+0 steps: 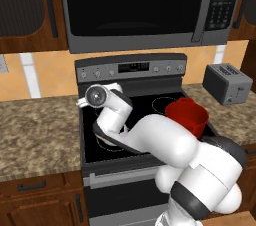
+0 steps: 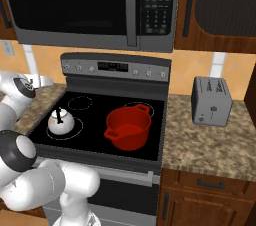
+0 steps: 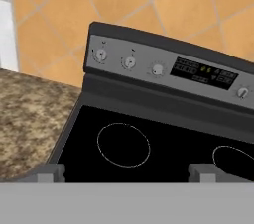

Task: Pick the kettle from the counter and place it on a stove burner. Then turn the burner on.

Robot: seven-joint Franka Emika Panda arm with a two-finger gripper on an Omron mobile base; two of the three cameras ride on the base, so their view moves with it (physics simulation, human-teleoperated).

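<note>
The small white kettle (image 2: 61,121) with its black handle stands upright on the front left stove burner (image 2: 76,131), a large white-outlined circle on the black cooktop. In the left base view my arm hides it. My gripper (image 3: 126,172) is open, its fingertips (image 3: 49,172) wide apart with nothing between them. It hangs over the left part of the cooktop, above and behind the kettle. It faces the stove's control panel, where the left knobs (image 3: 100,54) sit above the rear left circle (image 3: 123,144). The granite counter (image 3: 25,114) lies left of the stove.
A red pot (image 2: 129,127) sits on the right side of the cooktop, beside the kettle. A silver toaster (image 2: 211,101) stands on the right counter. A microwave (image 1: 140,5) hangs low over the stove. More knobs (image 3: 242,92) are at the panel's right end.
</note>
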